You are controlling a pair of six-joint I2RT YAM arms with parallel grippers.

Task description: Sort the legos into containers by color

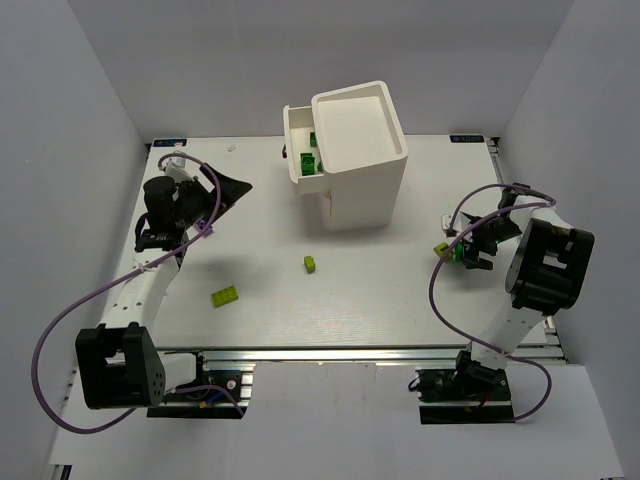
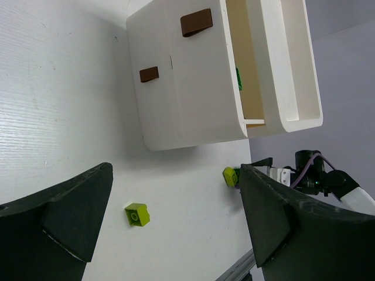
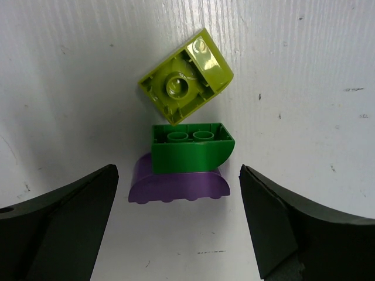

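Hovering at far left, my left gripper [image 1: 228,190] stood with jaws wide apart, holding nothing. Near of it, a long lime brick [image 1: 225,295] lay loose on the table [image 1: 380,300]. Right of that sat a small lime brick [image 1: 311,264], near side of the cabinet [image 1: 360,150]. Its open drawer [image 1: 295,130] held green bricks [image 1: 308,160], so some sorting looked done. At right, my right gripper [image 3: 179,234] hung spread and empty over a tight cluster: lime piece [image 3: 186,76], green piece [image 3: 190,149] against purple piece [image 3: 176,184]. Six legos left, I judged.

The cabinet [image 1: 365,175] is white, its knobs [image 2: 196,21] reddish-brown; the desk [image 1: 380,295] is white. One lime lego [image 3: 184,79], one green lego [image 3: 187,158], one purple lego [image 3: 176,187].
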